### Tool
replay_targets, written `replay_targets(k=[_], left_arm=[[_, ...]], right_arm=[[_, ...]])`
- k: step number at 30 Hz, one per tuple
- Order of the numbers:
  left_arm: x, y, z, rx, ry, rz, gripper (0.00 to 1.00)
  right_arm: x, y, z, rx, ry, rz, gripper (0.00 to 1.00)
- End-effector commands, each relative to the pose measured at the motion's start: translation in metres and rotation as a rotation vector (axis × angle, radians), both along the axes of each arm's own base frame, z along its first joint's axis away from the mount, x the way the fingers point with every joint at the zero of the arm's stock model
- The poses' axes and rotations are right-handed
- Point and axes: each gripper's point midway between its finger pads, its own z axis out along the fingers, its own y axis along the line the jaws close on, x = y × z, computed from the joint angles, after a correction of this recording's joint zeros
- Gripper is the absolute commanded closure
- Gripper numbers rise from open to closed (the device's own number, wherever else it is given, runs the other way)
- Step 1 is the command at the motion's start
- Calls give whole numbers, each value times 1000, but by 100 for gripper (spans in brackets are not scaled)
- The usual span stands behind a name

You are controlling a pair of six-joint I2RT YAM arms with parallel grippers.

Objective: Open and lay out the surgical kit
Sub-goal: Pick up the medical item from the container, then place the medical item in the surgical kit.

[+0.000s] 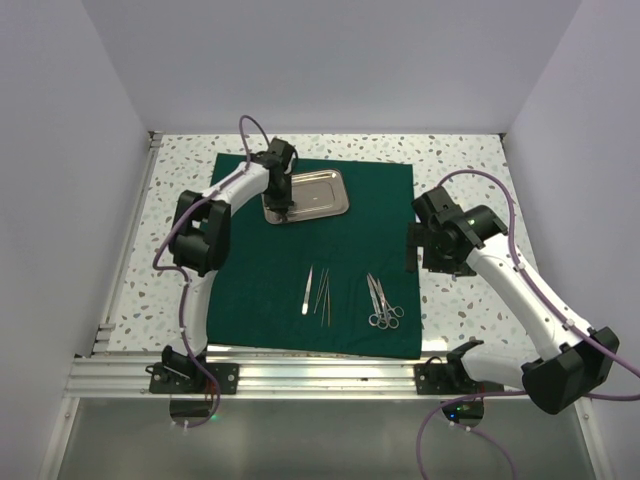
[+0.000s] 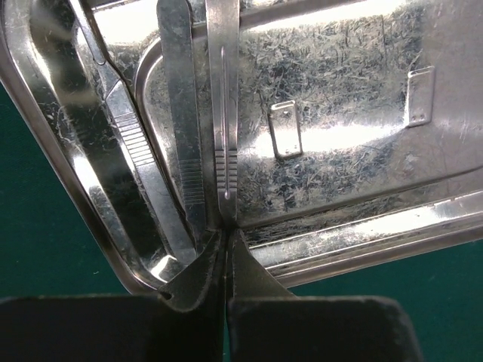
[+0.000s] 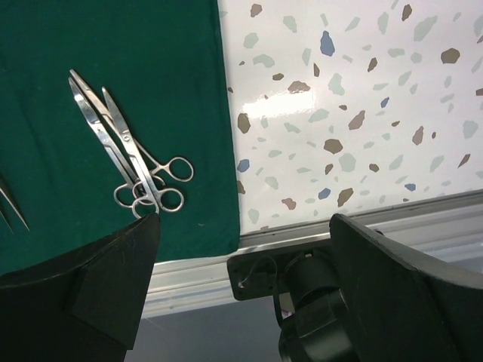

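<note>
My left gripper (image 2: 226, 255) is pinched shut on a scalpel handle in the steel tray (image 1: 325, 200); next, lift it onto the green cloth (image 1: 260, 290). My right gripper (image 3: 245, 222) gapes empty.

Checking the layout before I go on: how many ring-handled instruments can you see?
2. One ring-handled instrument and a second lie side by side on the drape's near right part. The tray is partly hidden by the left arm.

The tray (image 1: 325, 195) is sitting on the far part of the drape (image 1: 260, 290), with scalpel handles lying in it. Nearer, thin instruments (image 1: 316, 290) are lying left of the scissors (image 1: 383, 303).
</note>
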Motion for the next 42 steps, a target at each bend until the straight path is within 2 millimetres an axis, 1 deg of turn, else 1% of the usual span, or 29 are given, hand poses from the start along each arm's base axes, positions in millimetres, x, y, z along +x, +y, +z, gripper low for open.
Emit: replay_targets(k=[1,3,6,10,12,13,14,15,16,17,18,19,20,21,22,23,24,25,26,27,28,29,32,33,35,36,40,41,42], left_arm=[[-14,7,-39,12,96,-21,100],[-12,7,-30,5,80,-22,100],[-5,3,-7,-17,33,-27,100],[1,-3,39,-57,-21,-42,100],[0,-3,56,-63,-44,-44,100],[-1,-1,72,-65,-72,-41,100],[-3,-1,79,-68,-83,-42,100],[-11,3,79,-62,-73,-43,100],[-16,5,95,-71,-101,-41,100],[-22,6,98,-73,-102,-40,100],[-37,10,89,-65,-74,-37,100],[-45,11,106,-80,-107,-37,100],[-54,13,107,-82,-110,-38,100],[-72,18,92,-72,-74,-38,100],[-82,21,105,-86,-104,-32,100],[-92,23,103,-89,-98,-34,100],[-111,27,88,-87,-58,-38,100],[-122,25,98,-115,-77,-49,100],[-132,26,96,-117,-69,-54,100],[-150,30,83,-105,-32,-55,100],[-160,29,90,-114,-52,-60,100],[-177,33,77,-101,-14,-62,100],[-201,35,71,-100,-2,-53,100],[-213,38,59,-95,31,-50,100],[-227,35,54,-115,55,-43,100],[-239,34,46,-110,81,-54,100],[-254,36,39,-98,107,-36,99],[-256,37,40,-91,115,-35,85],[-255,38,42,-85,114,-28,77]], right_arm=[[6,0,17,20,-59,1,2],[7,1,18,23,-65,5,2],[8,2,19,25,-69,15,2],[8,5,13,40,-71,28,2],[10,9,7,56,-60,37,1],[10,11,5,60,-53,41,2],[11,12,3,61,-45,49,2],[13,14,3,64,-44,55,2],[15,15,4,64,-47,62,2],[19,17,6,68,-58,67,2],[21,17,6,68,-62,71,2],[23,19,7,69,-66,78,2],[25,20,7,72,-69,81,2],[26,21,5,72,-61,85,2],[26,23,4,76,-57,91,1],[27,24,4,78,-57,92,2],[27,24,2,79,-52,95,2],[27,25,2,84,-54,98,2],[28,26,0,88,-56,98,1],[27,27,-1,91,-55,100,1],[26,27,-2,92,-51,101,2],[25,27,-4,94,-43,101,2],[22,26,-5,94,-40,102,2],[22,25,-5,93,-43,104,2],[19,23,-7,87,-41,102,1],[18,22,-7,85,-42,100,2],[13,19,-11,82,-36,92,2],[12,19,-12,83,-34,89,2],[11,18,-12,79,-34,86,1]])
